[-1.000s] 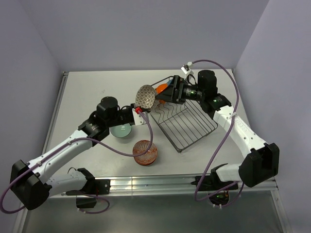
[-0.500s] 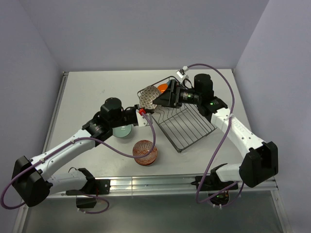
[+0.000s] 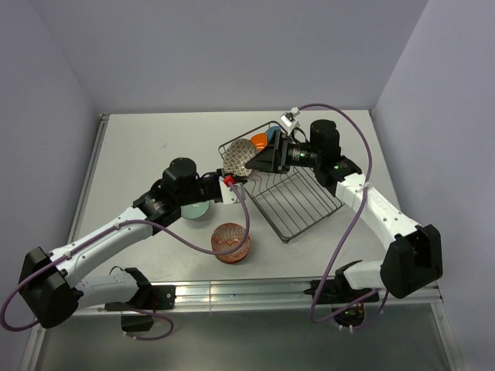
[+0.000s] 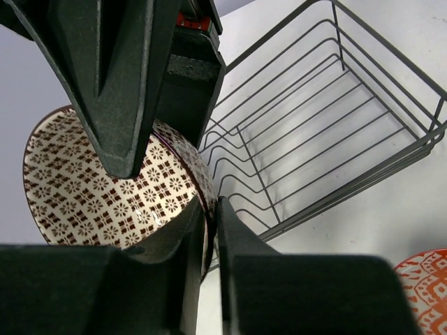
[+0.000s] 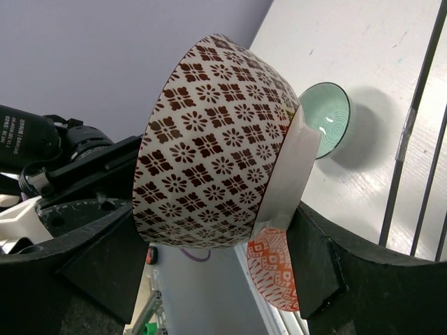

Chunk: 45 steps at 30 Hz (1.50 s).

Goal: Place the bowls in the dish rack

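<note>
1. Your way into the dish rack (image 3: 302,199) lies over its near tines (bare wire there).
2. The orange and blue bowls fill its far end.
3. The brown patterned bowl (image 3: 237,158) blocks the far left corner.

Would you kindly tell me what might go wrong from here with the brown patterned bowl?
The left gripper pinches only the rim of the brown patterned bowl; it might slip and fall onto the dish rack.
The right gripper straddles the same bowl, contact unclear; if one arm moves before the other lets go, the bowl could be wrenched loose.
</note>
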{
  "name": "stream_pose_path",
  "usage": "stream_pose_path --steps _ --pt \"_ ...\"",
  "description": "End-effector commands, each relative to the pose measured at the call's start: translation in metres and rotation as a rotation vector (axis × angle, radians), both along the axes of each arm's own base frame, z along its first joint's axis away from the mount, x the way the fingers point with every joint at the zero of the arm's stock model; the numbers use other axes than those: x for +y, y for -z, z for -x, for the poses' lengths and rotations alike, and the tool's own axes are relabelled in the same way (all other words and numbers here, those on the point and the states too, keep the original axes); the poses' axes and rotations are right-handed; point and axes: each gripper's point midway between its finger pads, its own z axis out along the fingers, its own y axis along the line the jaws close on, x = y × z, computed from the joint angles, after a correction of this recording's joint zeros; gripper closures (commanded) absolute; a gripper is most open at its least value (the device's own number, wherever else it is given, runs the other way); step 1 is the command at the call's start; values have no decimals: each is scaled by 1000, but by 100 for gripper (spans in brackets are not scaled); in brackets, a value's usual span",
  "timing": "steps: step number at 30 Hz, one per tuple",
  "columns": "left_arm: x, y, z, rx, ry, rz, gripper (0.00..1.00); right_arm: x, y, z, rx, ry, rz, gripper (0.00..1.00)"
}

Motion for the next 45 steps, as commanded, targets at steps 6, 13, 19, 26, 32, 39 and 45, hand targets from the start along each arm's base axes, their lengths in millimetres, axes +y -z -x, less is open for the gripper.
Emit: stream_pose_path --steps 6,13,19,26,32,39,45 --pt "-5 -34 -2 -60 -11 80 47 -25 -23 -3 -121 17 7 100" --pt "9 -42 6 -10 -49 89 24 -75 -3 -15 -186 78 178 100" --pt "25 -57 -1 136 -165 144 15 -105 40 -11 -267 68 439 100" --pt "56 -62 -30 274 -329 212 14 -117 82 -15 -316 16 668 100" --pt "73 -61 -52 329 -402 249 14 -99 109 -23 -307 -26 788 100" --pt "76 -58 -50 320 -407 264 14 -92 132 -33 -281 -49 903 100" --pt "78 -54 -48 318 -408 261 14 -86 144 -35 -272 -97 945 100"
